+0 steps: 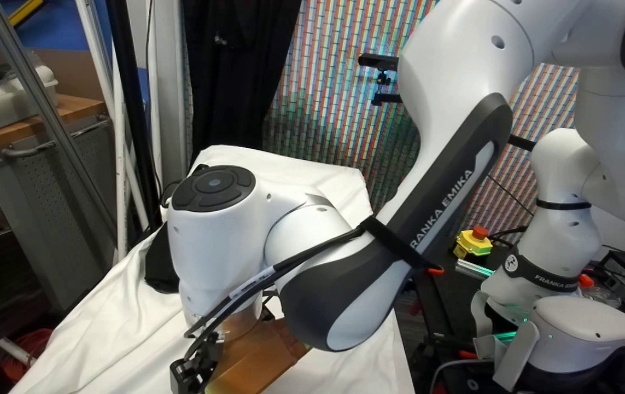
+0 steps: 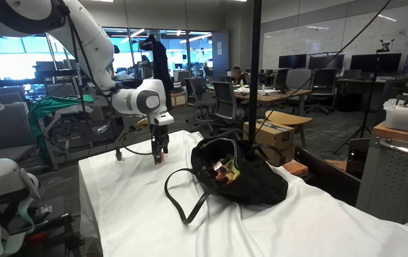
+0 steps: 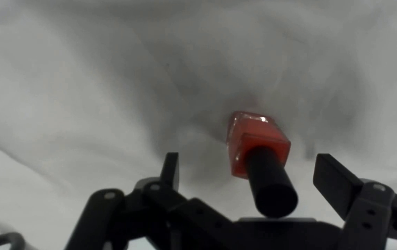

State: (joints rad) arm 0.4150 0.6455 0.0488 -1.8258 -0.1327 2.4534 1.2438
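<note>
While the black two-fingered claw (image 3: 248, 172) stands spread and holding nothing, a small red square-sided bottle (image 3: 255, 129) with a black cylindrical cap (image 3: 271, 187) stands, seemingly upright, between its fingers on white draped cloth (image 3: 63, 139). The step in hand looks like lining up for a grasp: the cap sits nearer the finger at the wrist view's right, so the next move seems to call for slight centring before the jaws draw together. Well apart from the claw, a slouching black fabric bag (image 2: 257, 175) lies gaping on the cloth.

hand (image 3: 249, 170): 2 gaps flanking red bottle (image 3: 259, 137); nearby obstacle: black bag (image 2: 252, 178)
</note>
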